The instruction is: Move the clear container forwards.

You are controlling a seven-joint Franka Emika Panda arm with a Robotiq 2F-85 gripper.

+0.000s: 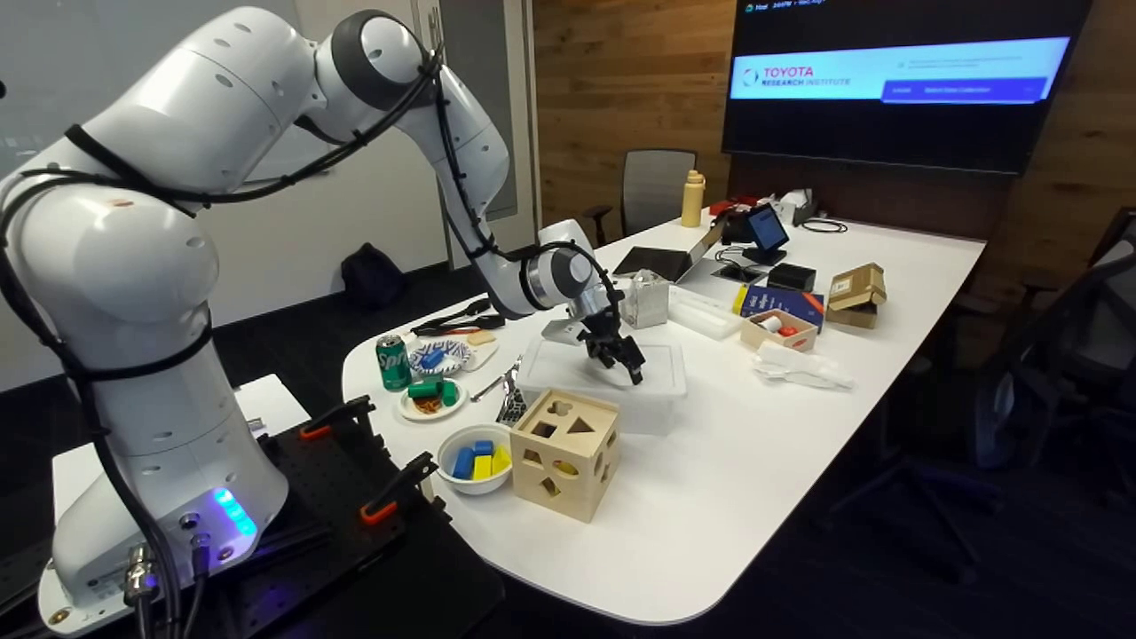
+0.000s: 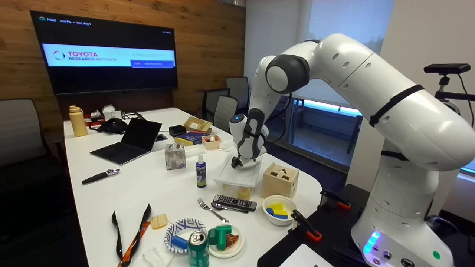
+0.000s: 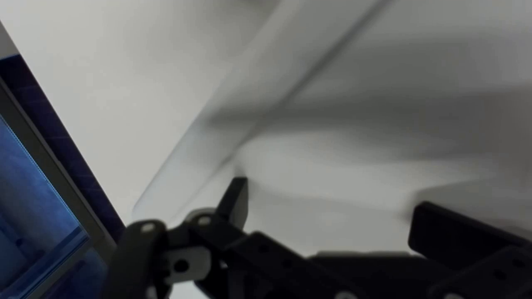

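The clear container point(image 2: 232, 190), a see-through box with a whitish lid point(image 2: 228, 177), stands on the white table in both exterior views. Yellowish things show through its wall. My gripper point(image 1: 619, 362) is tilted over the lid, its black fingers point(image 1: 634, 357) spread. In the wrist view the gripper point(image 3: 328, 203) is open, with a wide gap and only the blurred pale lid surface point(image 3: 328, 170) beyond the fingertips. Whether the fingertips touch the lid cannot be told. Part of the lid is hidden behind the arm in an exterior view.
A wooden shape-sorter cube point(image 1: 566, 461) and a white bowl point(image 2: 280, 221) of blocks stand close to the container. Around it also are a spray bottle point(image 2: 200, 174), a remote point(image 2: 235, 203), a spoon point(image 2: 232, 208) and a tissue box point(image 2: 175, 157).
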